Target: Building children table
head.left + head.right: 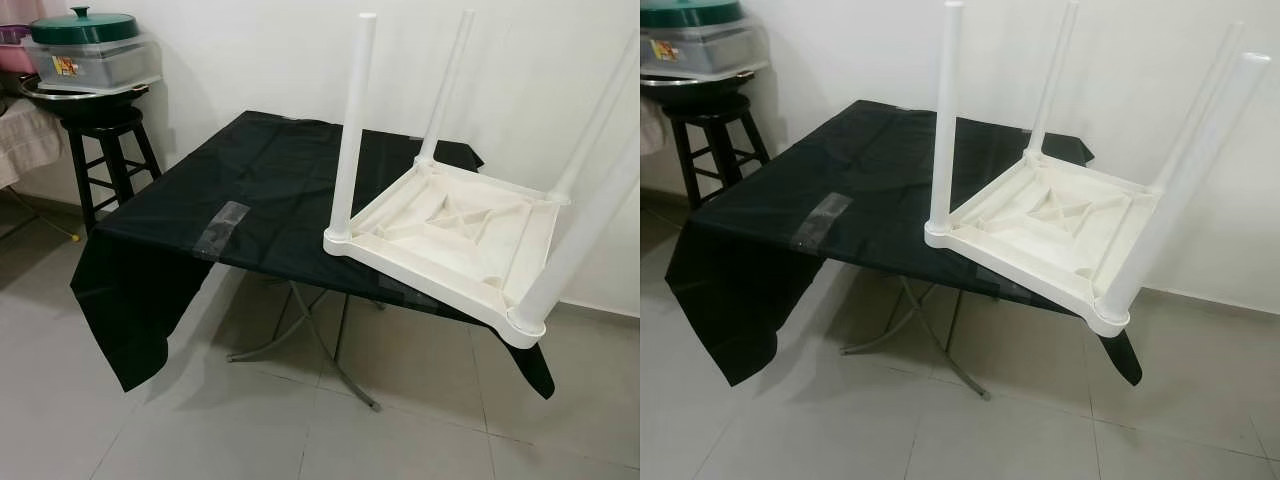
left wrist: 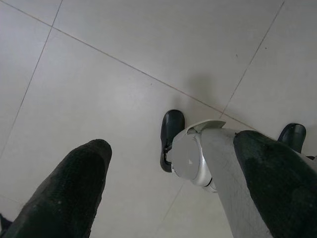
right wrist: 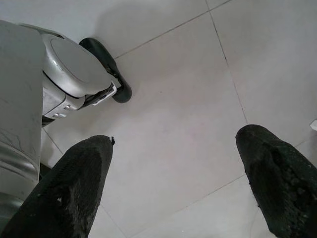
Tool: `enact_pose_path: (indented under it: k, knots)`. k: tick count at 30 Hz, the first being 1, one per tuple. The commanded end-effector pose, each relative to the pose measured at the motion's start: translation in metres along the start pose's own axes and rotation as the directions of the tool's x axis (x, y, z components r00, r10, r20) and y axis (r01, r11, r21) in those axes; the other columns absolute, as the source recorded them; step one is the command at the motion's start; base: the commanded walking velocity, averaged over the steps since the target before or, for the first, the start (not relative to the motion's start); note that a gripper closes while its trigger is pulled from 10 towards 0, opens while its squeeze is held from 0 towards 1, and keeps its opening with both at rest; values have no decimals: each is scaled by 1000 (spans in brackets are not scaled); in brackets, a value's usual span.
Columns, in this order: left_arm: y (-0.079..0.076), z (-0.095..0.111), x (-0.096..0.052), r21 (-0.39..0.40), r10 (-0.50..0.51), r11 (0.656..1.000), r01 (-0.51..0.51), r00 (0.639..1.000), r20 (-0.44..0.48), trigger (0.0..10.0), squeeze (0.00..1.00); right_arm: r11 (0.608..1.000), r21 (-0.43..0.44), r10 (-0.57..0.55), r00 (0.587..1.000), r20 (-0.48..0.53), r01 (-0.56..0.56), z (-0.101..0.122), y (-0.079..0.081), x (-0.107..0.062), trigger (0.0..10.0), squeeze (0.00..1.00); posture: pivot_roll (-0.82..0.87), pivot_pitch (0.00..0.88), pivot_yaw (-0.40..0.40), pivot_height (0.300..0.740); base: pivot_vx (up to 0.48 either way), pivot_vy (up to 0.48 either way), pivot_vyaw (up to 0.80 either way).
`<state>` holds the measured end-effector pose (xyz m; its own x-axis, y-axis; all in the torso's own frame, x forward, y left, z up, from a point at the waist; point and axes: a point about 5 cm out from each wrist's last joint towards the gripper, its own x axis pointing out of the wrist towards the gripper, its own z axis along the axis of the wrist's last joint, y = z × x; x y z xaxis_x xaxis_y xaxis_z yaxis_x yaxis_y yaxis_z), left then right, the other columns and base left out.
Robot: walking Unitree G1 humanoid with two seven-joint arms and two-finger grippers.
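A white plastic children's table [image 1: 455,245] lies upside down on the right part of a larger table covered with a black sheet [image 1: 250,190]. Its legs [image 1: 352,130] stick up, all fitted in their corner sockets, and its near right corner juts past the black table's edge. Both arms hang down at my sides. My left gripper [image 2: 168,193] is open above the tiled floor, beside my own leg and foot [image 2: 171,131]. My right gripper [image 3: 183,183] is open too, over bare tiles, with nothing between its fingers.
A black stool [image 1: 105,150] at the back left carries a metal basin and a clear box with a green lid [image 1: 85,45]. The black sheet hangs down at the near left corner [image 1: 125,310]. Metal folding legs [image 1: 310,340] stand under the table. A white wall runs behind.
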<state>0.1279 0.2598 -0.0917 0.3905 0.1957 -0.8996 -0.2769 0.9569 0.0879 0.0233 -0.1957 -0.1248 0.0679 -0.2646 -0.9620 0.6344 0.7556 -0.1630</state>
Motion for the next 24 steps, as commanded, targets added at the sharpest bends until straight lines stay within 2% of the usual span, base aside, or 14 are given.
enact_pose_path:
  k: [1, 24]
  knots:
    - [-2, -4, 0, 1, -8, 1000, 8, 1000, -15, 10000, 0, 712, -702, 286, 909, 304, 10, 173, 81, -35, 10000, 0, 65, 0, -87, 740, 0, 0, 0]
    - [-3, -4, 0, 0, -10, 1000, 10, 1000, -15, 10000, 0, 708, -706, 287, 909, 303, 12, 174, 81, -35, 10000, 0, 64, 0, -91, 740, 0, 0, 0]
